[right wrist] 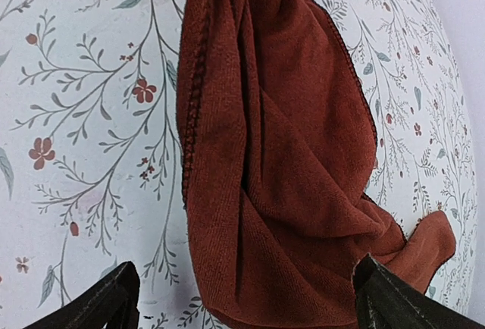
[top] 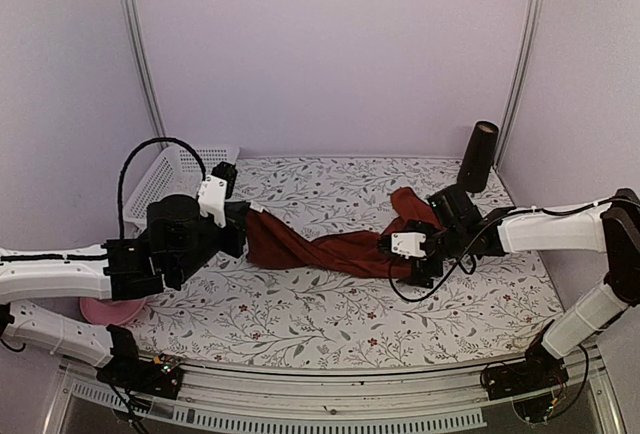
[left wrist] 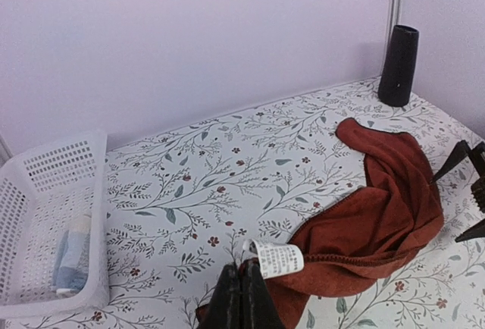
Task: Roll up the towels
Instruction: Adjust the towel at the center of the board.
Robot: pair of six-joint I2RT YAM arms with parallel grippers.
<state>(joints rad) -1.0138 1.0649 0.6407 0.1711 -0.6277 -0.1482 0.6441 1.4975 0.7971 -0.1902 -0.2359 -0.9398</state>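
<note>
A floral table (top: 330, 324) holds a dark red towel (top: 320, 249), bunched into a long strip across its middle, probably stretched lengthwise so it can be flattened before rolling. Both arms reach in from opposite sides. The left gripper (left wrist: 241, 299) is pinched closed on the corner beside the white tag (left wrist: 276, 257), while the right gripper (right wrist: 244, 287) stands wide apart astride the other end.
</note>
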